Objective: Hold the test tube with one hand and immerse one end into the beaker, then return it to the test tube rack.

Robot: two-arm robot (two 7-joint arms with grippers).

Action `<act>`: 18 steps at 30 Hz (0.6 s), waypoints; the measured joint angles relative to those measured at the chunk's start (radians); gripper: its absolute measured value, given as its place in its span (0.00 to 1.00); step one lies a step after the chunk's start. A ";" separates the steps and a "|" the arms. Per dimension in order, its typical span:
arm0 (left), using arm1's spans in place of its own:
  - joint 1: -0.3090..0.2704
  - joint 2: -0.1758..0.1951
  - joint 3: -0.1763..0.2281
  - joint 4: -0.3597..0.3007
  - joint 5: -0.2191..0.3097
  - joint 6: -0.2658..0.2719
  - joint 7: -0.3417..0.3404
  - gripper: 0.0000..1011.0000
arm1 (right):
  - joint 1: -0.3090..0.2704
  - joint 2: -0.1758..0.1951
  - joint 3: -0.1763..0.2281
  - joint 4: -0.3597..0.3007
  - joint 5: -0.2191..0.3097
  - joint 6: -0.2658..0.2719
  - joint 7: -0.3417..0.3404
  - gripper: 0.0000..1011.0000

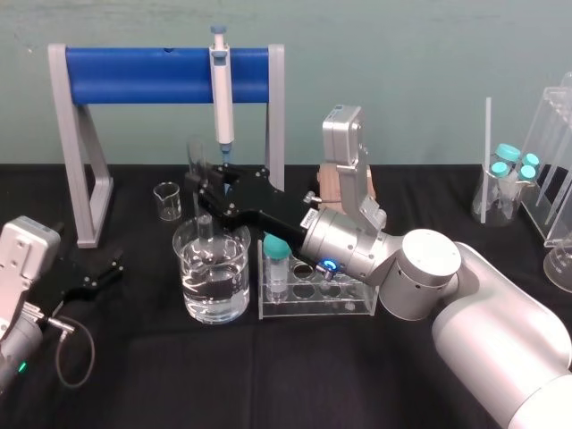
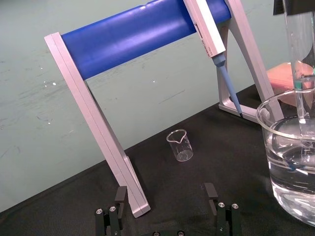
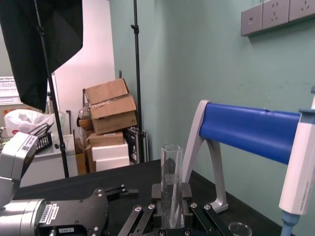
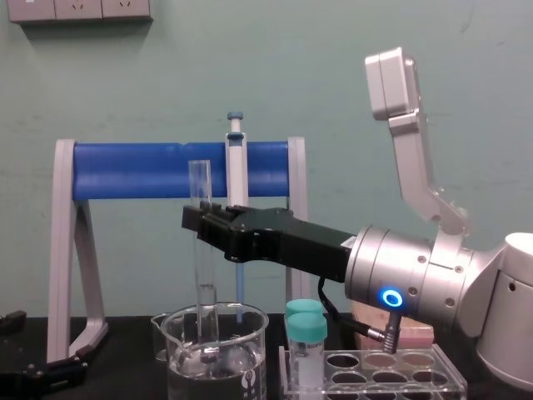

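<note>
The test tube (image 1: 197, 154) stands upright with my right gripper (image 1: 204, 192) shut on its middle. Its round lower end reaches down into the water of the wide beaker (image 1: 214, 277). In the chest view the test tube (image 4: 200, 179) rises above the black jaws of the right gripper (image 4: 204, 221) and dips into the beaker (image 4: 179, 354). The right wrist view shows the test tube (image 3: 171, 172) clamped between both fingers. The clear test tube rack (image 1: 344, 299) sits just right of the beaker, under the right arm. My left gripper (image 1: 105, 268) rests open on the table at the left, holding nothing.
A grey stand with a blue bar (image 1: 143, 73) holds a white pipette (image 1: 221, 89) behind the beaker. A small beaker (image 1: 167, 200) stands at the back. Teal-capped vials (image 1: 277, 259) sit in the rack. A pink box (image 1: 332, 183), more vials (image 1: 505, 174) and a clear stand (image 1: 554, 161) lie right.
</note>
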 joint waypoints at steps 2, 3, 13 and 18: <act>0.000 0.000 0.000 0.000 0.000 0.000 0.000 0.99 | 0.001 -0.001 0.000 0.004 -0.001 0.003 0.002 0.23; 0.000 0.000 0.000 0.000 0.000 0.000 0.000 0.99 | 0.001 -0.002 -0.001 0.008 -0.002 0.006 0.003 0.23; 0.000 0.000 0.000 0.000 0.000 0.000 0.000 0.99 | -0.003 0.000 -0.002 0.015 -0.007 0.023 0.005 0.23; 0.000 0.000 0.000 0.000 0.000 0.000 0.000 0.99 | -0.010 0.004 0.000 0.012 -0.008 0.030 0.004 0.23</act>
